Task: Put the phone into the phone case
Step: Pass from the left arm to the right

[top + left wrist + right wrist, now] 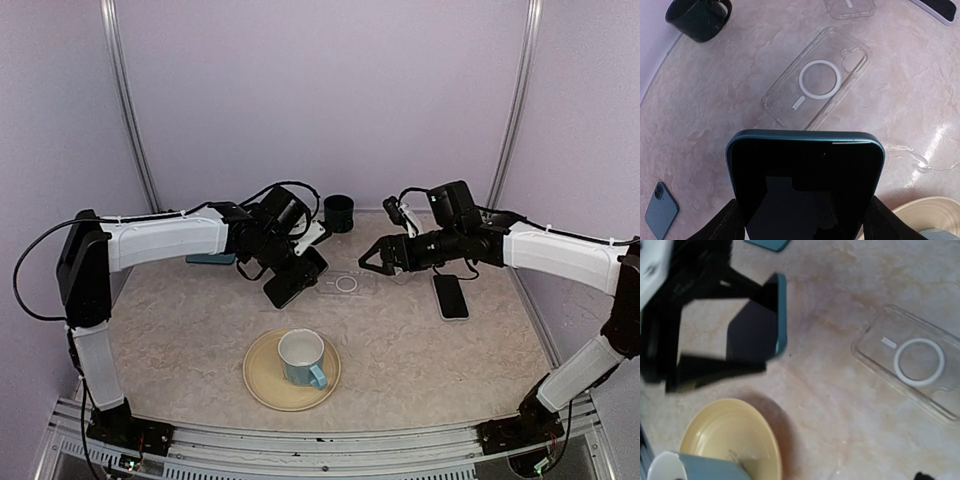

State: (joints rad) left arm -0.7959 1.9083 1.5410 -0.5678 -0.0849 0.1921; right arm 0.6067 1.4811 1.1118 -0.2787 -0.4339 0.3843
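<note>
The left claw (802,227) is shut tight on the phone (805,185), with one finger on each long side. The phone is blue with a black screen. It is tilted, and its free end points down at the surface (180,330). The clear case (817,82) lies flat on the surface just past that end, open side up, with a white ring in its middle. The phone is not in the case. The right claw (373,262) hangs by the other end of the case, its fingers apart and holding nothing. A yellow plate (262,385) with a mug (302,358) on it sits nearer the arm bases.
</note>
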